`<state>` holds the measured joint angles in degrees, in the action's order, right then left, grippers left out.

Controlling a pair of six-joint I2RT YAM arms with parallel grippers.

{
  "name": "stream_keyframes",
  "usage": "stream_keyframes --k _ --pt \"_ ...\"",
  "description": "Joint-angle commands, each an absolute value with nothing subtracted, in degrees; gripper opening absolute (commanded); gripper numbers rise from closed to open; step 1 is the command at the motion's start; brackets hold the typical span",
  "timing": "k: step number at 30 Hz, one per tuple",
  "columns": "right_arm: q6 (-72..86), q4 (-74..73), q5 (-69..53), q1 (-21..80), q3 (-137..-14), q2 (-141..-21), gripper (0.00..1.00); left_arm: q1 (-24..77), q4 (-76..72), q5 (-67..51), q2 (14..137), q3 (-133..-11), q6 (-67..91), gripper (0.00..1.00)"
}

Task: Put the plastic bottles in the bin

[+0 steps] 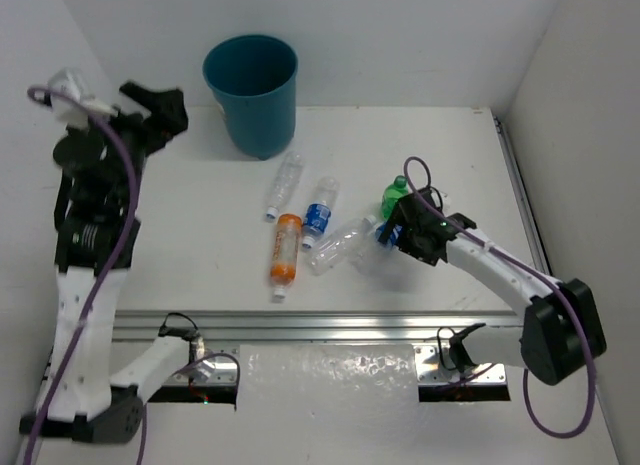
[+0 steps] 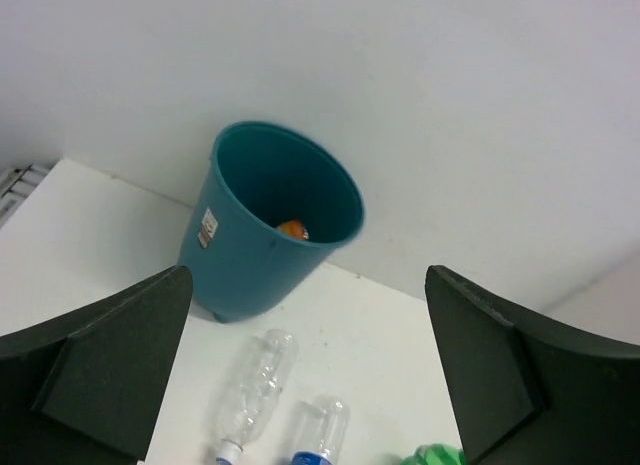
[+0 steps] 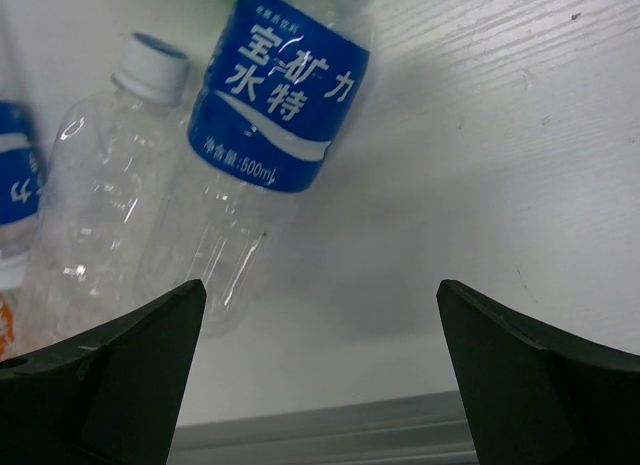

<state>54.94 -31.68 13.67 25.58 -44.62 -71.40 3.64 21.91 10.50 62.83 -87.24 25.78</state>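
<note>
The teal bin stands at the back of the table, and an orange-labelled bottle lies inside it. On the table lie a plain clear bottle, a blue-labelled bottle, an orange-labelled bottle, a clear bottle and a short green bottle. My left gripper is open and empty, raised left of the bin. My right gripper is open and empty, low over a blue-labelled bottle that lies beside a white-capped clear one.
White walls close in the table at the back and on both sides. A metal rail runs along the near edge, with a clear plastic sheet in front of it. The right arm stretches across the right part of the table.
</note>
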Motion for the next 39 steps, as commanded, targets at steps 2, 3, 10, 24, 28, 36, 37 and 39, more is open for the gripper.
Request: stream_keyframes --k 2,3,10,24,28,36,37,39 --pt "61.4 -25.7 19.0 26.7 -47.6 -76.6 0.99 4.7 24.3 7.1 53.4 -69.4 24.4 1.00" --pt "61.4 -25.1 18.9 26.9 -47.7 -77.4 0.99 4.7 24.2 7.3 52.4 -67.3 23.6 1.00" --pt "62.4 -21.3 18.4 27.9 -47.8 -83.8 0.96 4.8 25.6 6.2 50.4 -56.6 18.3 1.00" --pt "68.5 -17.3 19.1 28.1 -42.6 -87.8 0.91 4.7 22.3 0.3 50.7 -53.0 19.1 1.00" --pt "71.4 -18.5 19.7 28.2 -40.5 -86.8 0.88 4.8 22.1 0.3 50.5 -52.8 18.7 1.00" --pt "69.6 -21.2 25.0 28.2 -29.1 -68.8 0.31 5.7 20.4 -8.7 50.4 -52.3 20.6 1.00" --pt "66.9 -21.7 25.4 28.1 -27.6 -63.1 0.22 6.3 20.5 -9.4 50.4 -52.6 20.9 1.00" --pt "64.5 -24.9 26.3 28.1 -27.1 -56.6 0.21 9.2 20.7 -11.8 49.9 -53.5 22.1 1.00"
